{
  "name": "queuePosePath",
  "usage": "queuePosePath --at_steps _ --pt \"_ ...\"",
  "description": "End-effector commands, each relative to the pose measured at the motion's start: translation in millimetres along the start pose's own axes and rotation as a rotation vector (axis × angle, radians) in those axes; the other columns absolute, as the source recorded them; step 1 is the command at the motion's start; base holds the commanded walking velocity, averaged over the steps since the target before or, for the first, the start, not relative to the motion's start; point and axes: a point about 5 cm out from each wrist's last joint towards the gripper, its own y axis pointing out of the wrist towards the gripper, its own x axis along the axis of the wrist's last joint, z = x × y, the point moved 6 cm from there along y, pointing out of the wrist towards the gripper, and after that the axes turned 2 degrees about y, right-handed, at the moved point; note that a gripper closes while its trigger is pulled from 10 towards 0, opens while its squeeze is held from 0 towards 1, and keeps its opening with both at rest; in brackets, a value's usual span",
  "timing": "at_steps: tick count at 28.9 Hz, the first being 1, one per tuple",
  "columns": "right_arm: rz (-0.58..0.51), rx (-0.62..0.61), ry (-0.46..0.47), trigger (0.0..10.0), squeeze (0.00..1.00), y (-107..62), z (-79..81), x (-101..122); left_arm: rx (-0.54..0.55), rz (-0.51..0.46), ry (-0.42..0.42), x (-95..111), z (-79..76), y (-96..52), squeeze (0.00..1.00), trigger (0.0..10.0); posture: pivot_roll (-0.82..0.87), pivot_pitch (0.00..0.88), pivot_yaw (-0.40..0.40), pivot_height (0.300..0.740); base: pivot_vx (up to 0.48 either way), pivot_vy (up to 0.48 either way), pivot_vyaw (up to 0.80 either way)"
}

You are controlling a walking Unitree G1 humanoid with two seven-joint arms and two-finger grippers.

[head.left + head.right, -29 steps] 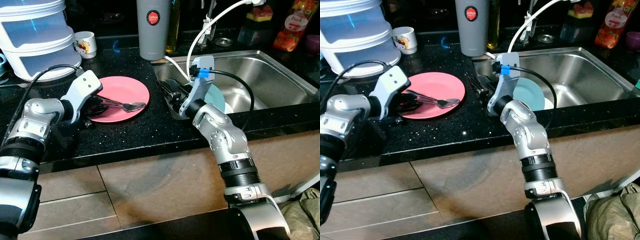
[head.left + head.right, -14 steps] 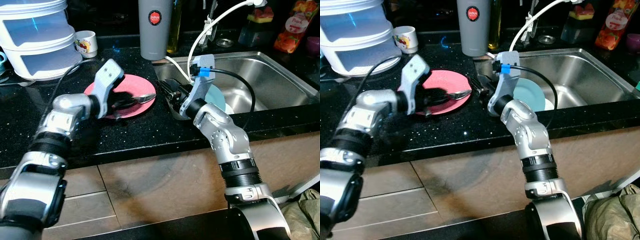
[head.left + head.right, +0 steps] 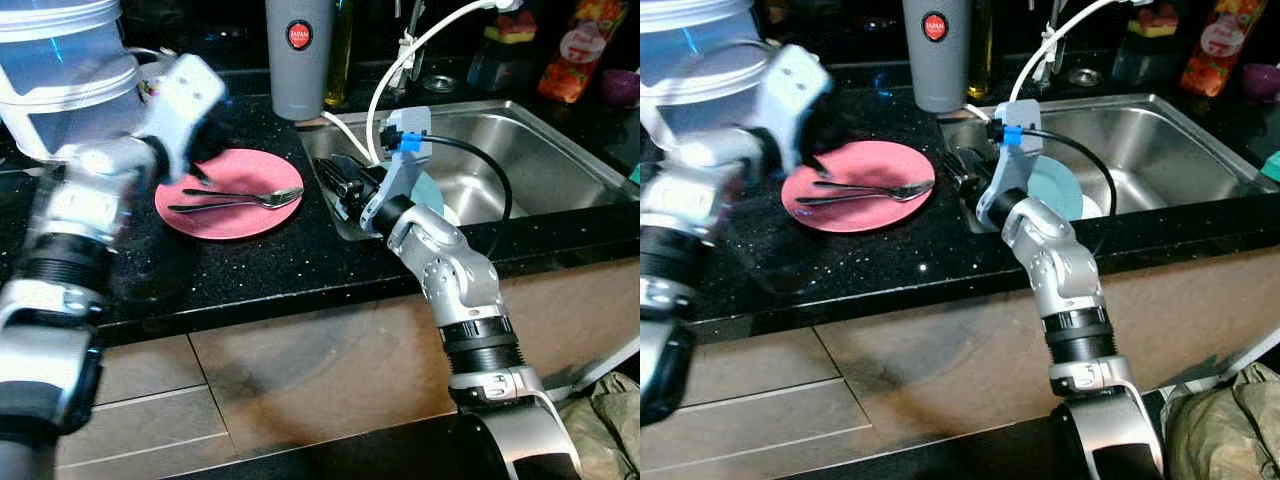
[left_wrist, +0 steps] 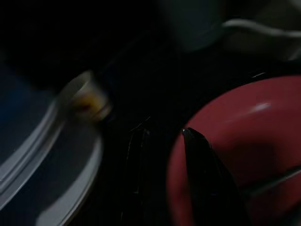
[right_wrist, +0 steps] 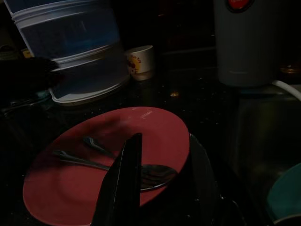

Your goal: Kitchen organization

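On a black speckled kitchen counter [image 3: 260,270], the stacked clear plastic containers [image 3: 70,75] stand at far left, with a small white printed cup [image 5: 140,61] beside them, plain in the right wrist view but masked by the blurred arm in the head views. The left gripper [image 4: 162,141] moves well above the counter at the far rim of the pink plate [image 3: 228,192]; the left wrist view shows its two black fingers parted and holding nothing, one over the plate's edge, one over bare counter. A spoon [image 3: 255,201] and a second utensil lie side by side on the plate. Behind stands a grey tumbler [image 3: 298,55] with a red badge. The right gripper [image 5: 160,174] rests at the left edge of the steel sink [image 3: 520,150]; its wrist view shows the fingers apart and empty, pointing toward the plate. A teal plate [image 3: 1055,190] sits in the basin behind the right arm, and a white hose [image 3: 420,45] arcs overhead.
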Motion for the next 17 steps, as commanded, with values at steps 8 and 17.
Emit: queuePosePath --at_steps 8,17 --pt "-0.008 0.005 0.016 10.0 0.0 -1.0 4.3 -0.3 0.221 0.132 -0.329 -64.9 40.1 -30.3 0.0 10.0 0.09 0.115 -0.007 0.74 0.0 0.0 0.0" --pt "-0.004 0.003 0.013 10.0 0.0 -2.1 3.7 -1.4 0.188 0.173 -0.584 -87.8 13.6 -26.1 0.0 10.0 0.09 0.122 -0.009 0.74 0.0 0.0 0.0"
